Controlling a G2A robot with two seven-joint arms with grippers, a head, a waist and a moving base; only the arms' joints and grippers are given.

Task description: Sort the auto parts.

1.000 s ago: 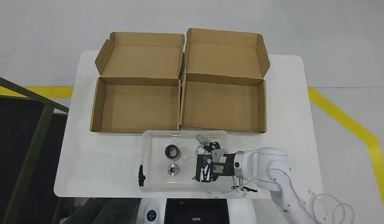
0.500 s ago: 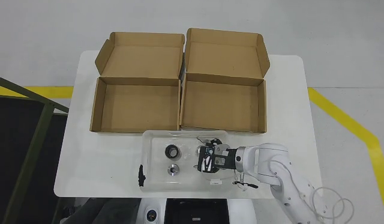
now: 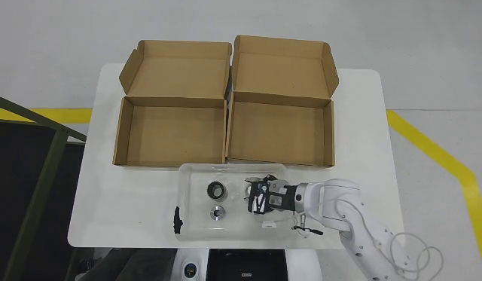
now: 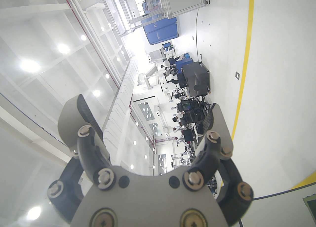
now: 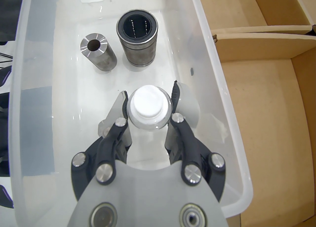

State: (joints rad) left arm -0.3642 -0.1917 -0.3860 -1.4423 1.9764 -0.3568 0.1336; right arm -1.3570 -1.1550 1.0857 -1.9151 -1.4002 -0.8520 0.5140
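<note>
Since a second ago my right gripper [image 3: 259, 196] has slid across the clear plastic bin [image 3: 196, 206], away from the bin's near wall and toward the cardboard boxes, and the forearm behind it has swung the same way. The two metal parts have not shifted. In the right wrist view the right gripper's fingers [image 5: 175, 89] are drawn in most of the way and pinch the white stepped plastic part [image 5: 149, 107] from both sides, pads pressed against its wider lower body. The part stands upright inside the bin, on the side away from the other two. I cannot tell whether it rests on the floor or hangs just above it. Counting up, there are three parts in the bin. One is the white part in my grip. The other two are metal, a linear bearing [image 5: 137, 38] with a dark bore and a plain steel bushing [image 5: 98, 51], standing upright just beside each other, the bearing nearer the boxes. There is one bin on the white table [image 3: 354, 115]. Beyond it are two open cardboard boxes side by side, the left box [image 3: 173, 134] and the right box [image 3: 280, 134], flaps up. My left gripper [image 4: 145, 104] points out at the hall, fingers spread wide with nothing between them.
</note>
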